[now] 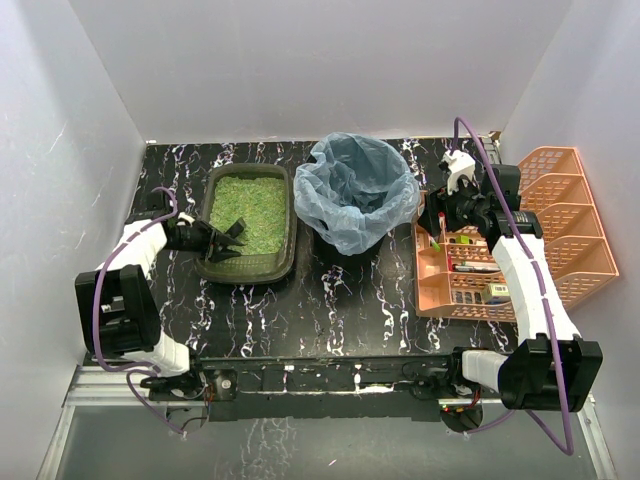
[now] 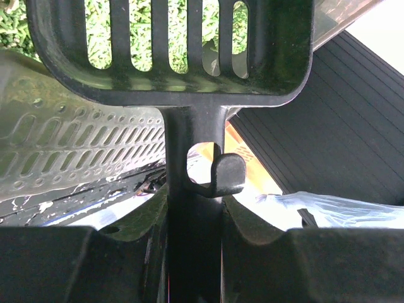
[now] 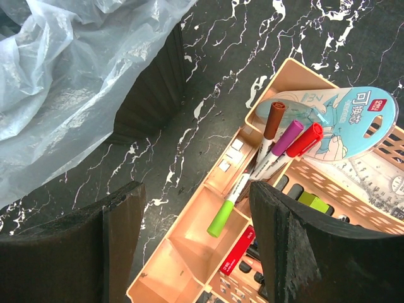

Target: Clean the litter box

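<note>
Left gripper [image 2: 192, 252] clenches the handle of a black slotted plastic scoop [image 2: 170, 57]; ahead of its fingers [image 2: 69, 265], the shallow olive-green plastic litter box [image 1: 250, 268], likely stiff, graspable by its rim; right gripper [image 3: 196, 214] gapes.

Pen card [image 3: 353, 120]: large white Chinese characters on blue. The first reads 可, the next is not sure.
Red badge [image 3: 377, 101], on the card's corner: white brand print, too small to read.
Red box [image 3: 237, 255], in the orange organiser [image 3: 180, 252]: white lettering, illegible.
</note>
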Tool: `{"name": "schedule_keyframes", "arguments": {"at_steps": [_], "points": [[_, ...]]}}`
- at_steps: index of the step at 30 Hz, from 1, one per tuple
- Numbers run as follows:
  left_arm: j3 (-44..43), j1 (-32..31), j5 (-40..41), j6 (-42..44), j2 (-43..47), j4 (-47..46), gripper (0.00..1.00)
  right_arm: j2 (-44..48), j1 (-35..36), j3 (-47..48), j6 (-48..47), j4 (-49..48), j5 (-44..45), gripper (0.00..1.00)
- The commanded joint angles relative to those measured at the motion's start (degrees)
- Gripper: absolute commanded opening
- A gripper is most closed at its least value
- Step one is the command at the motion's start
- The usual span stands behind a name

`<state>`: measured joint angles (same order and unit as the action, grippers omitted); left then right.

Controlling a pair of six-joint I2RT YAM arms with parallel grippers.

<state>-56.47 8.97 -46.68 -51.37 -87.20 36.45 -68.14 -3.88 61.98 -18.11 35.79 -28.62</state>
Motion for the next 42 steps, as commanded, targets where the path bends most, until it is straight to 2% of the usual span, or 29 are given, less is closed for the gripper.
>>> {"name": "schedule_keyframes", "arguments": {"at_steps": [1,8,24,42], "points": [[-1.7,0.6,2.2,1.3,0.4,2.1,0.0,1.3,-0.3,-0.5,-0.4,-3.9,-1.2,0.72],[-2.9,1.6,4.9,2.5,-1.1,0.9,0.0,1.7,-0.3,-0.8,-0.5,-4.1,-0.9,0.72],[-14.6,1.7,11.2,12.3,-11.1,3.5,0.0,0.8,-0.3,0.1,-0.4,-3.9,-1.4,0.72],[-20.4,-2.6,17.8,23.4,-19.7,2.4,0.0,1.2,-0.3,-0.4,-0.6,-4.0,-0.9,0.72]]}}
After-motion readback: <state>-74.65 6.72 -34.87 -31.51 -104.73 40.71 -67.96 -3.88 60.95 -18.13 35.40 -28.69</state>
